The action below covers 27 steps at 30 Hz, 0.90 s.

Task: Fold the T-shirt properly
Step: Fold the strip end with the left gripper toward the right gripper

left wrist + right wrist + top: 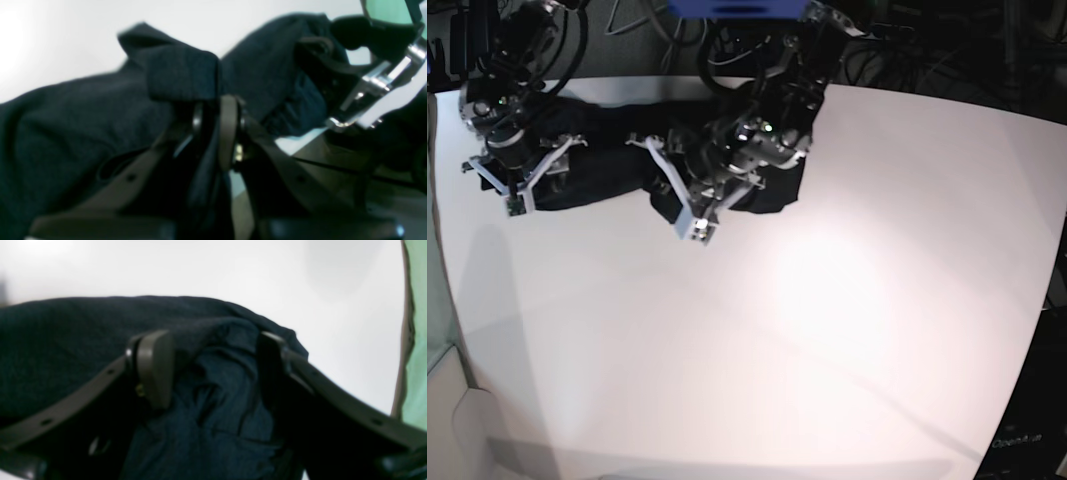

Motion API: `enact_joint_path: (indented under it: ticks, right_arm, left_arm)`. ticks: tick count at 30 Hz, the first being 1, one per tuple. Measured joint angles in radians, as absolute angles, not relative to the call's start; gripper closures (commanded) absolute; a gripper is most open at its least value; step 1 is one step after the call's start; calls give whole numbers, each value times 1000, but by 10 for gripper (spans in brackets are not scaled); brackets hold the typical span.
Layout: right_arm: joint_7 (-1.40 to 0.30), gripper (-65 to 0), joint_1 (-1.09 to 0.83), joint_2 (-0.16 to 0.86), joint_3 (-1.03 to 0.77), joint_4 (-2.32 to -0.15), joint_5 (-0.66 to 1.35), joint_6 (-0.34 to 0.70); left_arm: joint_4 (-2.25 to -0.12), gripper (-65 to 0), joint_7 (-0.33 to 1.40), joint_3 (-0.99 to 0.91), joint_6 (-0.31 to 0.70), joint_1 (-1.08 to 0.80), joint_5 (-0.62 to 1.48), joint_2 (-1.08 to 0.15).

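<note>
Black shirt (pixel 83 116) bunched at fingertips of my left gripper (pixel 217 110); jaws narrow, pinching cloth. Right gripper (pixel 210 356) wide, one finger each side of a wrinkled patch, no grip that I can see. Whether its tips touch cloth, I can't tell.

Further out, shirt runs beneath both grippers along arm-side edge of white table (pixel 827 330), creased and uneven, part of it past left gripper on base view's right. Pale green strip (pixel 417 340) beyond table edge, near right gripper.
</note>
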State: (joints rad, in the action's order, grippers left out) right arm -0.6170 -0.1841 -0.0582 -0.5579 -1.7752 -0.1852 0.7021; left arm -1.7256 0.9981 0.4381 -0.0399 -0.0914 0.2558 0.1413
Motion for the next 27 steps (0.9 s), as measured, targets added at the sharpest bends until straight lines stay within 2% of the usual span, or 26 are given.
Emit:
enact_joint_path:
  ticks: [6,13,14,15,17,22,23,25,27]
  right_arm:
    - [-618,-388,-184,-58,-558,-1775,-186,702]
    - [-617,-388,-184,-58,-558,-1775,-185,702]
    - [-617,-388,-187,-58,-558,-1775,-185,702]
    - [-617,-388,-187,-58,-558,-1775,-185,702]
    - [-617,-388,-189,-58,-558,-1775,-185,702]
    - [-617,-388,-192,-58,-558,-1775,-185,702]
    - [-617,-388,-193,-58,-558,-1775,-186,702]
    - [-617,-388,-193,-49,-558,-1775,-185,702]
    - [-617,-388,-192,-44,-558,-1775,-186,702]
  left_arm:
    - [-1729,0,997,561,-41,-57,269,125]
    - [-1728,0,995,558,-42,-47,265,122]
    - [-1728,-22,994,558,-42,-49,266,122]
    - [-1728,-61,995,557,-42,-49,266,122]
    - [-1729,-176,994,557,-42,-49,267,122]
    - [-1741,-526,994,557,-38,-50,268,122]
    - [-1750,-578,998,558,-38,-50,270,121]
    - [-1788,-645,994,559,-32,-49,303,112]
    - [-1822,-650,957,558,-31,-49,336,91]
